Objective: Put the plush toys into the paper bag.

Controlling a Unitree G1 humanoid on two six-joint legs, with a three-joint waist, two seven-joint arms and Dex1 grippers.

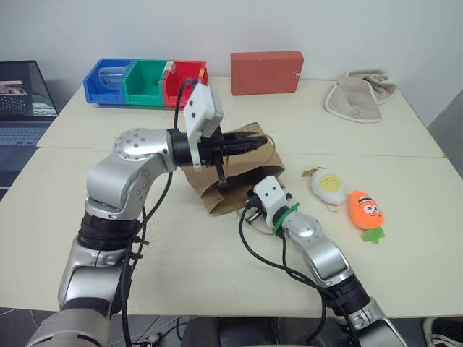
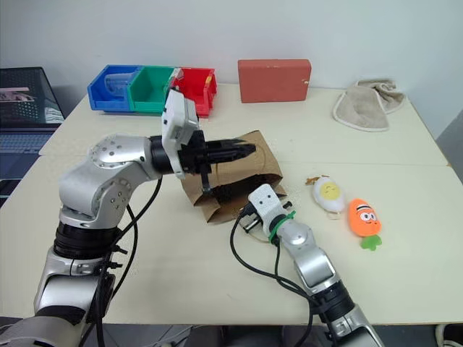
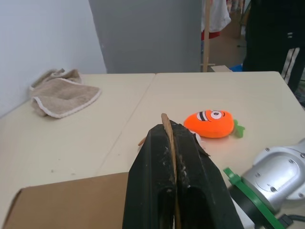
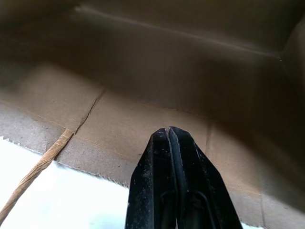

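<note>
Paper bag (image 2: 239, 173) lies on its side mid-table, mouth facing the near edge, top flap lifted. Left gripper (image 2: 244, 150) comes in from the left, pointing right over the bag; fingers (image 3: 190, 162) pressed together w/ a thin brown strip of the bag, prob. a handle or the top edge, pinched between them. A twisted handle loop (image 1: 273, 152) shows at the bag's right side.

Right gripper (image 4: 169, 136) is at the bag's mouth, tips poking just inside, jaws fully together, nothing between them; brown paper floor and walls ahead of it, a handle cord (image 4: 35, 169) lying on the table near the serrated rim.

Plush toys both out on the table, right of the bag: egg (image 2: 329, 194) closer to the bag, carrot (image 2: 364, 219) just beside it, further right & a bit nearer, green leaves toward the near edge. Neither is touching the bag or a gripper.

Far side of table (image 2: 181, 275): red box (image 2: 274, 80) standing at centre, beige towel (image 2: 367, 103) crumpled far right, blue, green & red bins (image 2: 152, 88) in a row far left. Laptop (image 1: 22, 97) off the left edge.
</note>
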